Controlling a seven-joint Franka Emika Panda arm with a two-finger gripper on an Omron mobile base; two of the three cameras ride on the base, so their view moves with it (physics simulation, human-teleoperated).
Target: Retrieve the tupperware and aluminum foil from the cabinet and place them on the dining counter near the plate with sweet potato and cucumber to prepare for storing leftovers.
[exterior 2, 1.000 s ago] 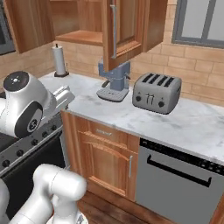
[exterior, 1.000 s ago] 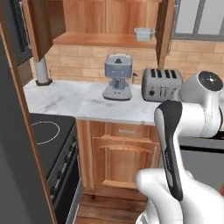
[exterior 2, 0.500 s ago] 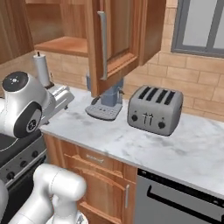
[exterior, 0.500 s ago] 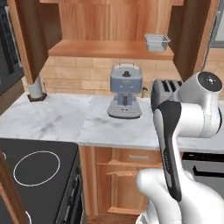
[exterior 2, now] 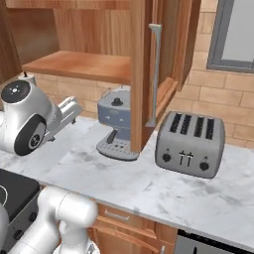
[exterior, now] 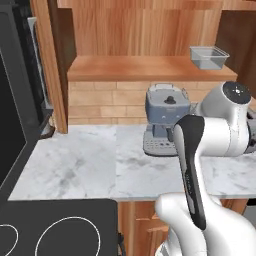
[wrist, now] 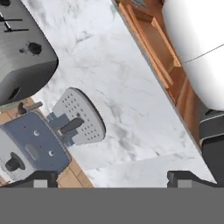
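On the far right of the cabinet shelf board sits the tupperware, a shallow translucent box resting flat near the shelf's front edge, above and slightly right of the blue-grey coffee machine. The cabinet is open; its door hangs edge-on, with the silver toaster to the right of it on the marble counter. No foil carton can be made out on the shelf. The robot's hand is held low over the counter, its fingers spread wide and empty, looking down on the coffee machine's drip tray and the toaster's front. The step in hand appears to be the approach to the container. Done well, the arm would rise clear of the coffee machine first, then travel level toward the shelf, keeping away from the door edge, and straddle the container across its narrow side before closing.
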